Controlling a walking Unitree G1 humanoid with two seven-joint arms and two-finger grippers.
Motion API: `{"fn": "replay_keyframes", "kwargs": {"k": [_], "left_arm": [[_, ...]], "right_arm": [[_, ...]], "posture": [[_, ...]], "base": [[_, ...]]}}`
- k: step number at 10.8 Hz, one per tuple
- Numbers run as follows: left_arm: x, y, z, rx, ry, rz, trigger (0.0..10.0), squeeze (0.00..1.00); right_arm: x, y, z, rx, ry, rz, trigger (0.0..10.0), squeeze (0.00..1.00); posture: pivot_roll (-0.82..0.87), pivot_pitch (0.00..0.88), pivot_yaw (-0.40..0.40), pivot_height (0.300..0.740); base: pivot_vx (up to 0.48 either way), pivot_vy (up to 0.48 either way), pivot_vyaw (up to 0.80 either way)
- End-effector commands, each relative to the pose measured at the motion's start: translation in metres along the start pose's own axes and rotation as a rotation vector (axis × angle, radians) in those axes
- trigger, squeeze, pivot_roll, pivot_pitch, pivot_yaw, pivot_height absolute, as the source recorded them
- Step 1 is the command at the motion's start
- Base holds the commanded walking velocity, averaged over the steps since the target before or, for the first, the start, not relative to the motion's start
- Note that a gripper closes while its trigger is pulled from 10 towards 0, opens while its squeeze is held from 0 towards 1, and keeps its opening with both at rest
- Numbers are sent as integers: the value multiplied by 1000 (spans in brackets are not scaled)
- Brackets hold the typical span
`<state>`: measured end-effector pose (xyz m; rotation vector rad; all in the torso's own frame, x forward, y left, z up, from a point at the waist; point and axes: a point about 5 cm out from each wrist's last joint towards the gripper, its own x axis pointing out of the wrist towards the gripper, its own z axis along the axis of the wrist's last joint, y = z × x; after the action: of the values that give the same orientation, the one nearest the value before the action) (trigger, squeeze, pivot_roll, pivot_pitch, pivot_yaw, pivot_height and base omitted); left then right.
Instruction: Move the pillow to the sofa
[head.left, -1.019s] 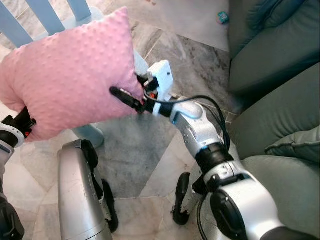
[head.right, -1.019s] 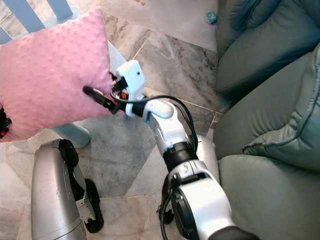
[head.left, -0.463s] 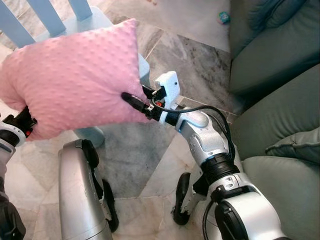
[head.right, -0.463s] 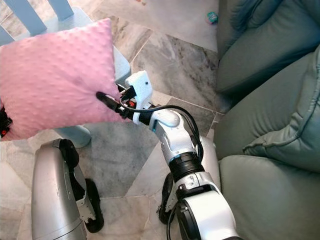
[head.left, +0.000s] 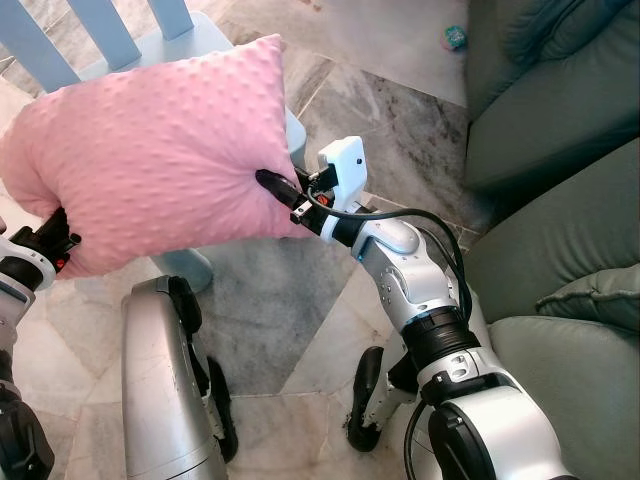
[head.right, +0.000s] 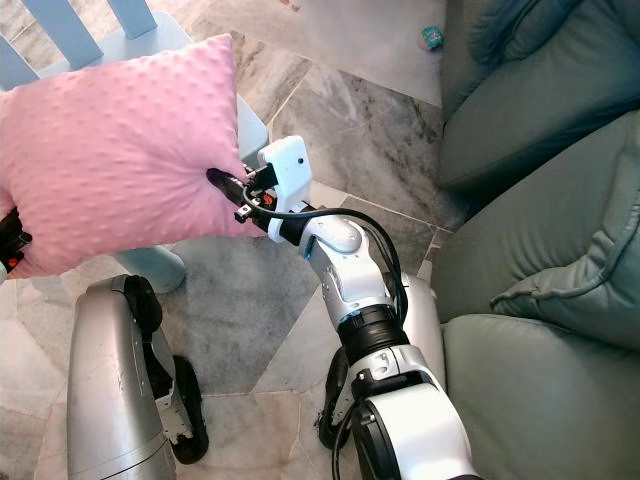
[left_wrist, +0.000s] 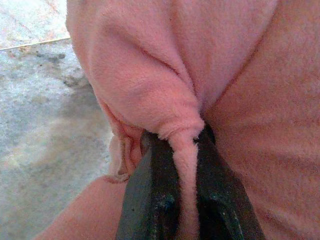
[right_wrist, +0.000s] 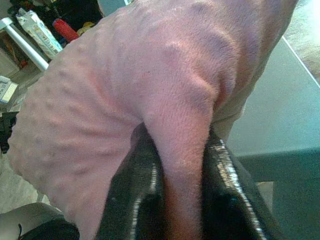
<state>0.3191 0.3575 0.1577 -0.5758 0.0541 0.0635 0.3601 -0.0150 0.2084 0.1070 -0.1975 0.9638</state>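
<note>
The pink dimpled fleece pillow (head.left: 160, 150) rests on the seat of a pale blue chair (head.right: 160, 30). The right tool (right_wrist: 177, 165) pinches a fold of its edge; the left tool (left_wrist: 182, 150) clamps a corner seam. The grey-green upholstered sofa (head.right: 540, 240) stands to the right.

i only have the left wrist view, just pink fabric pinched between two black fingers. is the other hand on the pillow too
Observer: Yes. The right hand pinches the pillow at its opposite edge.
Operator: is it off the chair
Observer: It still rests on the blue chair, held between both hands.
Operator: where's the sofa
Observer: The green sofa is on the robot's right, across the marble floor.
</note>
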Motion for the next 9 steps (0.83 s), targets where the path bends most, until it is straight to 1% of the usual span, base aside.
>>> {"fn": "replay_keyframes", "kwargs": {"k": [1,8,9], "left_arm": [[-3,6,-13,1,56,21,0,0],[-3,6,-13,1,56,21,0,0],[1,0,-6,52,16,16,0,0]], "right_arm": [[-4,0,-6,33,3,-15,0,0],[-4,0,-6,33,3,-15,0,0],[-5,1,-5,40,-11,-25,0,0]], "posture": [[41,503,-68,413],[41,503,-68,413],[40,502,-66,413]], "base": [[0,0,0],[0,0,0],[0,0,0]]}}
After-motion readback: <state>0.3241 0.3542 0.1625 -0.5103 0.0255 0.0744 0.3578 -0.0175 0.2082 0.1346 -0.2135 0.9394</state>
